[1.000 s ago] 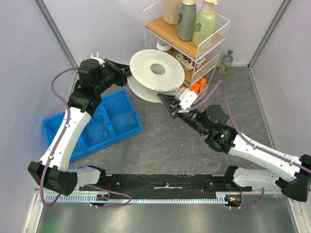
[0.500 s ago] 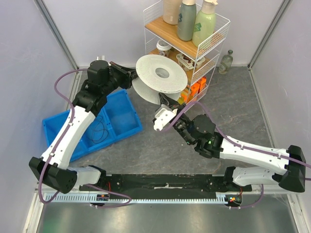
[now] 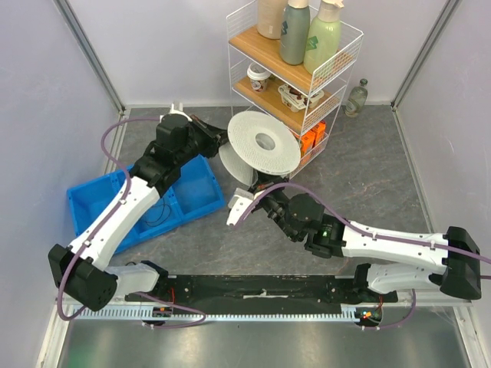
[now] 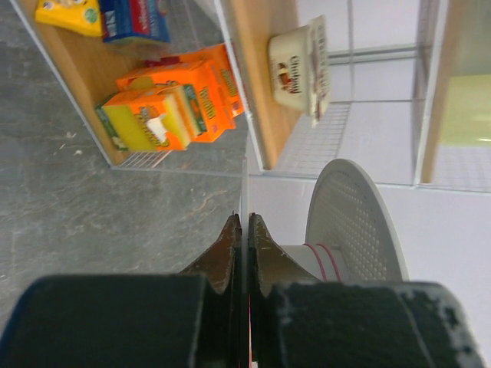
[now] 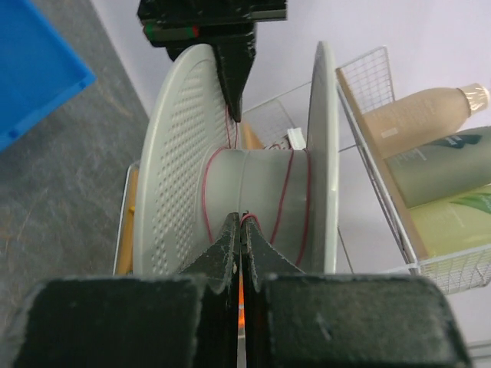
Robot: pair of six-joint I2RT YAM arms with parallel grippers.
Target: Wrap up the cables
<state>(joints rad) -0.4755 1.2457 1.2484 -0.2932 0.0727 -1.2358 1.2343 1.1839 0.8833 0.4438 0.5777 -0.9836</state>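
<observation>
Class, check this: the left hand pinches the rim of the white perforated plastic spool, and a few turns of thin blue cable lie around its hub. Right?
No: the thin cable is red, not blue. The right wrist view shows its turns around the hub of the white perforated plastic spool, whose rim the left hand pinches.

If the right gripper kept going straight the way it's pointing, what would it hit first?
The hub of the spool, which carries a few turns of red cable. The right gripper is shut, and its tips aim at the hub between the two flanges. It looks very near, though depth is hard to judge.
</observation>
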